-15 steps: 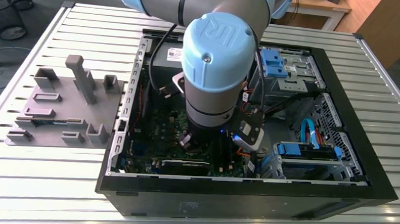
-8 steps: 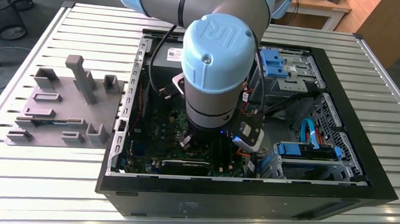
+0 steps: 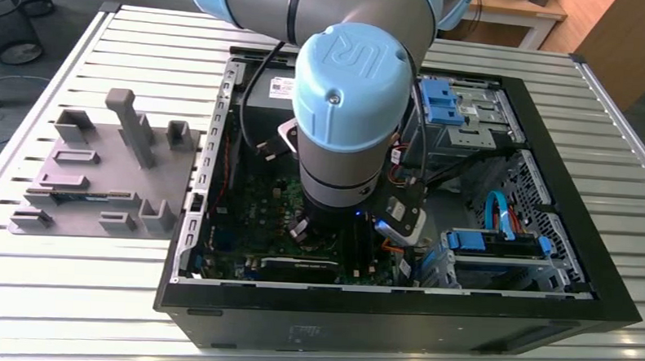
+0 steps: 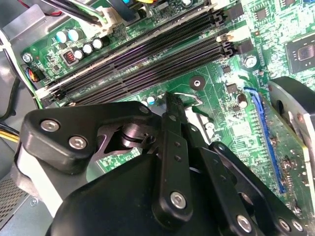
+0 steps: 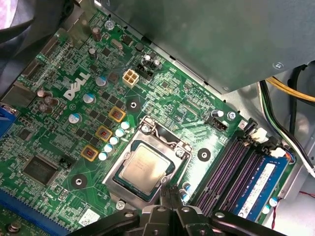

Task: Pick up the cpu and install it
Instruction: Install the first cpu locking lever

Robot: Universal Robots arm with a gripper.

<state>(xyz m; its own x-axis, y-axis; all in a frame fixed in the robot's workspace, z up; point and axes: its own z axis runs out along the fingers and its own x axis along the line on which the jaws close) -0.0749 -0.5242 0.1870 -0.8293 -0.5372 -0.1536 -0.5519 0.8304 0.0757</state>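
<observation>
Exterior view: arm [image 3: 353, 108] reaches down into the open computer case [image 3: 580, 265], over the motherboard [image 3: 259, 200].

Second wrist view: gripper [image 4: 172, 105], fingers pressed together, holding nothing.

First wrist view: the cpu [image 5: 144, 167] lies in its socket [image 5: 114, 173], bracket closed. Judgement: confirm it sits flush before any pressing.

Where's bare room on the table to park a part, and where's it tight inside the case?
Bare slats of the table run in front of the grey fixture and before the case. Inside it is crowded: the arm stands over the motherboard, the cpu sits in its socket beside the memory slots.
</observation>
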